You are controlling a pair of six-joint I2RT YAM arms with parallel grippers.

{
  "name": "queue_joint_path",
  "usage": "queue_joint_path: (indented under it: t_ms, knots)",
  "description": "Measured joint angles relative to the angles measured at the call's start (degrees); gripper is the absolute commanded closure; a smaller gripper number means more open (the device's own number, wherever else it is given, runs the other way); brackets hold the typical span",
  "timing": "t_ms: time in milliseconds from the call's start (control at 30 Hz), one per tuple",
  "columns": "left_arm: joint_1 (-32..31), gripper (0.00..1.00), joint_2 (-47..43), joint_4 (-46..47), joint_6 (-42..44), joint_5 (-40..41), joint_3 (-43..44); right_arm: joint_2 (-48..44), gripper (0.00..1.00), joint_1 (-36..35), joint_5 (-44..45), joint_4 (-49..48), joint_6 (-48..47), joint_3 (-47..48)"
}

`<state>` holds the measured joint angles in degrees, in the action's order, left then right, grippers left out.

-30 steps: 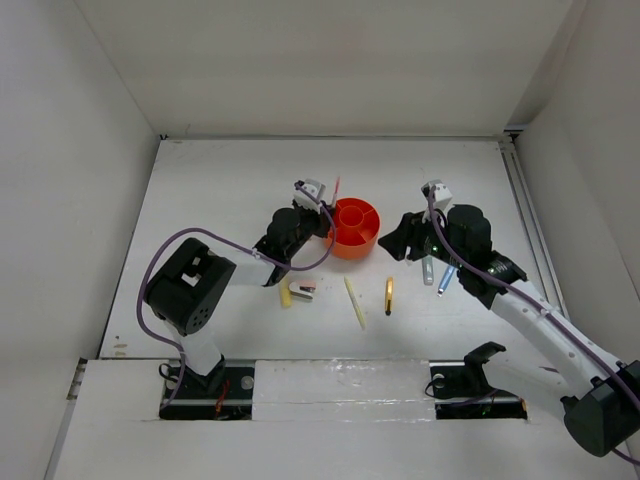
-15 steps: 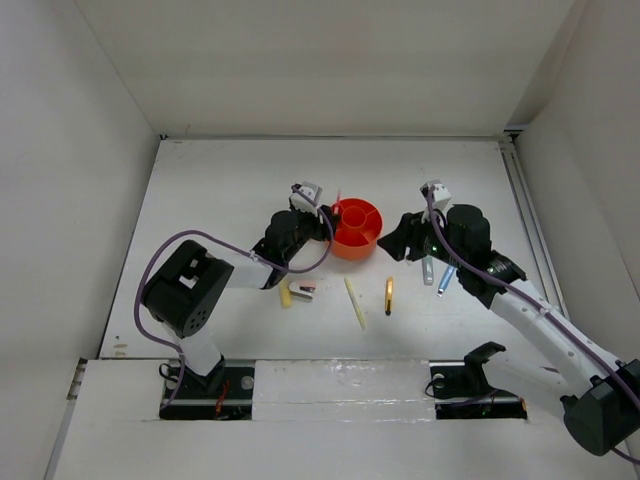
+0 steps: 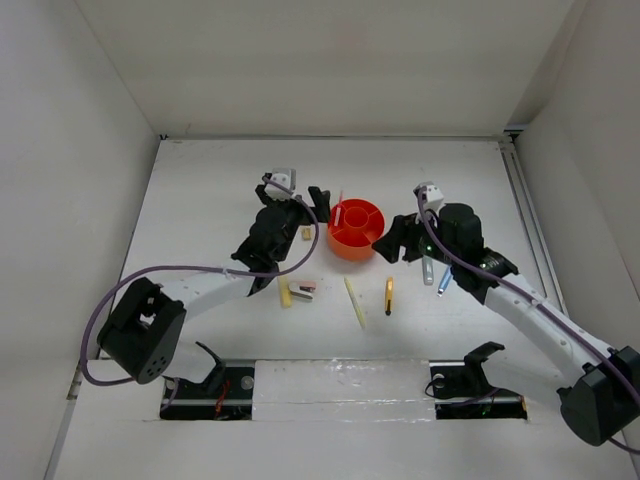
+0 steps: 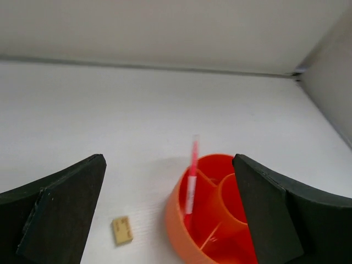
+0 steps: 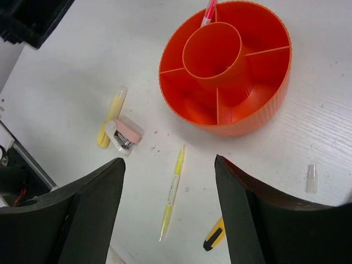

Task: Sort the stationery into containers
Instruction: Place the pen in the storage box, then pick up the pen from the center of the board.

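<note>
At the table's middle, orange organiser (image 3: 356,228): stood upright on the white table (image 3: 200,190); a central cup ringed by divided compartments is shown in the right wrist view.
Pink pen (image 3: 339,202): stood tilted in an outer compartment at the organiser's 11 o'clock side.
Left arm: stretched from its base toward 1 o'clock and raised over the table, with the elbow bent near the front edge.
Left gripper (image 3: 297,195): held at 10 o'clock of the organiser, near it; the jaws are spread wide and nothing is gripped. The organiser and the tan block are framed between its fingers (image 4: 55,214).
Tan block (image 3: 305,234): laid flat at 9 o'clock of the organiser, apart from it.
Right arm: reached from its base toward 10 o'clock, with the wrist tipped downward.
Right gripper (image 3: 392,240): held at 4 o'clock of the organiser, just beside it; the jaws are parted wide and nothing is held.
Stapler (image 3: 302,290) and pale yellow marker (image 3: 285,293): laid touching at 7 o'clock of the organiser.
Yellow pencil (image 3: 354,302): laid at 6 o'clock.
Yellow box cutter (image 3: 388,296): laid at 5 o'clock.
Blue pen (image 3: 443,280): laid at 4 o'clock, partly hidden beneath the right arm.
</note>
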<state>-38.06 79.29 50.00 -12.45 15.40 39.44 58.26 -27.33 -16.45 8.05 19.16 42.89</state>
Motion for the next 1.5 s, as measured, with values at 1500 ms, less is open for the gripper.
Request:
queue_joint_path:
  t_ms: [1500]
  knots:
    - [-28.63,0.37,25.29,-75.82,-55.36,11.78,26.86,15.61,0.17,7.28,21.09,7.78,-4.17,5.66]
